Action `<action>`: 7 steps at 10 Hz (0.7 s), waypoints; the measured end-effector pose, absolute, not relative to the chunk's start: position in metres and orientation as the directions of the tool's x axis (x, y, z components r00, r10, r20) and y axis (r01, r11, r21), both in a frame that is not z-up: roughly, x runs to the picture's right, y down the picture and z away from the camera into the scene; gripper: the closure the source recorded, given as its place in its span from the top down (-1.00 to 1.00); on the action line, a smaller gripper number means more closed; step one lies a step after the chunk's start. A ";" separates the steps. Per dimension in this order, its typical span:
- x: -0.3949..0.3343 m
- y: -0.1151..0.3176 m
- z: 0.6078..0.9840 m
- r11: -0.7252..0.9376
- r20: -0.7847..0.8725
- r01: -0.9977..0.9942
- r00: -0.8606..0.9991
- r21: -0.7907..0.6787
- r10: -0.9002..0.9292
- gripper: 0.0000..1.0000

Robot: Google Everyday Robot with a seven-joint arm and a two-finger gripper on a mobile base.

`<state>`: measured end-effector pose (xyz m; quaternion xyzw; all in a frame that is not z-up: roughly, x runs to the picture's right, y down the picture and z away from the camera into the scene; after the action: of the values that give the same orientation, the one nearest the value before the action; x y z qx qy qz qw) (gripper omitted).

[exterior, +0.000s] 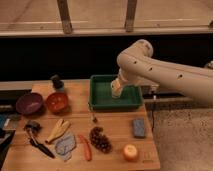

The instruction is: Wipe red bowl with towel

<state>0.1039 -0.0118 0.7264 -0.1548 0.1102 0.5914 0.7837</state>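
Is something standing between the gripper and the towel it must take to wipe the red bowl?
Nothing tall. The gripper hangs over the green tray; the towel lies at the front left of the table. Only the tray's wall, a small dark item, the red carrot and the grapes lie low near that path.
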 end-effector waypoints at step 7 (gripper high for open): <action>0.032 0.011 0.716 0.437 -0.300 -0.867 0.494 -0.241 0.816 0.30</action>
<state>0.0316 0.0106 0.7161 -0.1833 0.0692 0.4981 0.8447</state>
